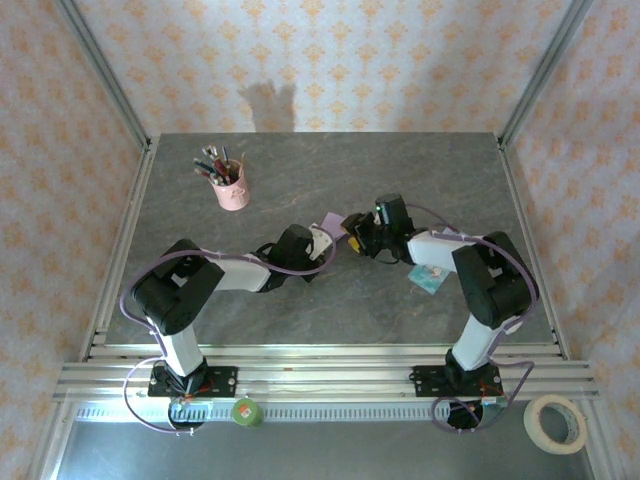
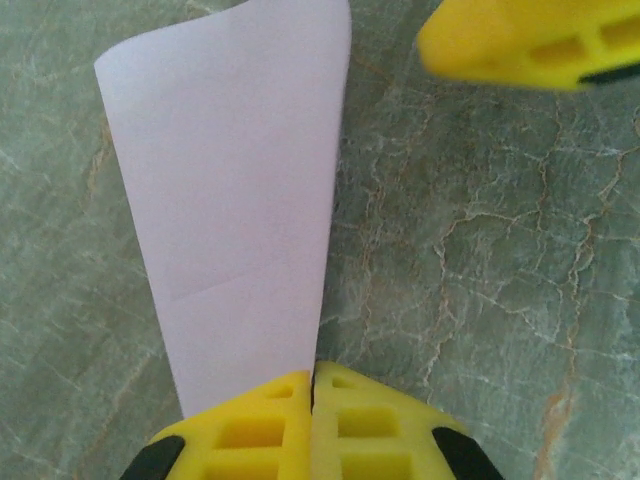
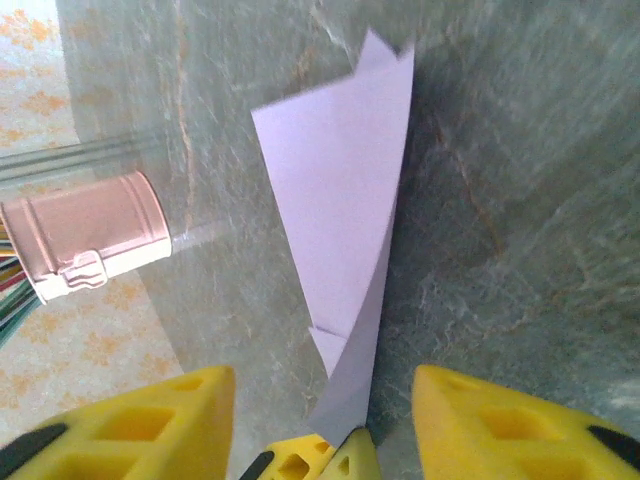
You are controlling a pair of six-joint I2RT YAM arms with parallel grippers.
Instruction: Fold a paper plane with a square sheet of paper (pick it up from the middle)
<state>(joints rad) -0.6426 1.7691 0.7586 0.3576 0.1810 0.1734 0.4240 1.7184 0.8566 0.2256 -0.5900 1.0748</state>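
The pale lilac sheet of paper (image 1: 332, 222) is folded into a long narrow wedge with a crease down it, and it stands up off the table between the two arms. My left gripper (image 2: 313, 375) is shut on the paper's (image 2: 235, 200) narrow end. My right gripper (image 3: 322, 378) is open, its yellow fingers standing either side of the paper (image 3: 345, 200) without touching it. The left gripper's closed fingertips (image 3: 335, 455) show between them, pinching the paper. One right finger (image 2: 530, 40) hangs at the top right of the left wrist view.
A pink pen cup (image 1: 232, 190) stands at the back left of the grey marbled table (image 1: 420, 180). A teal-and-white packet (image 1: 430, 278) lies under the right forearm. A tape roll (image 1: 556, 422) and a green object (image 1: 247, 411) sit beyond the front rail.
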